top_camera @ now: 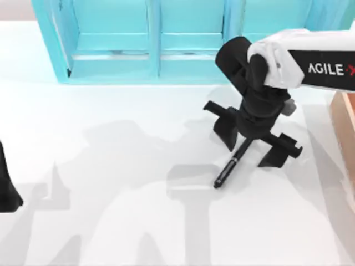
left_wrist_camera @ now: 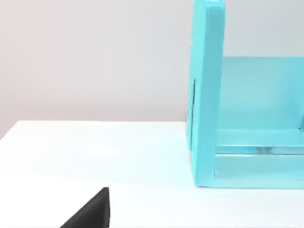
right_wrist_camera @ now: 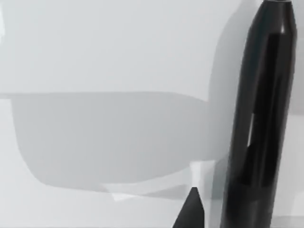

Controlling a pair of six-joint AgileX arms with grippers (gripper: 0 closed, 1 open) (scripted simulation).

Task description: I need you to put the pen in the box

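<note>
R hand (top_camera: 256,145) over the slim glossy black pen (top_camera: 229,168) on white desk (top_camera: 111,166), fingers spread wide, pen's top end between them, prob. not pinched. Tan box (top_camera: 345,119) at desk's right edge. L arm (top_camera: 6,188) parked left.

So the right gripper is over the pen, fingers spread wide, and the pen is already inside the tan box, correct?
Not quite. The pen is not in the box; the top view shows it lying on the white table, left of the box. The right gripper is indeed over it, fingers spread wide.
</note>
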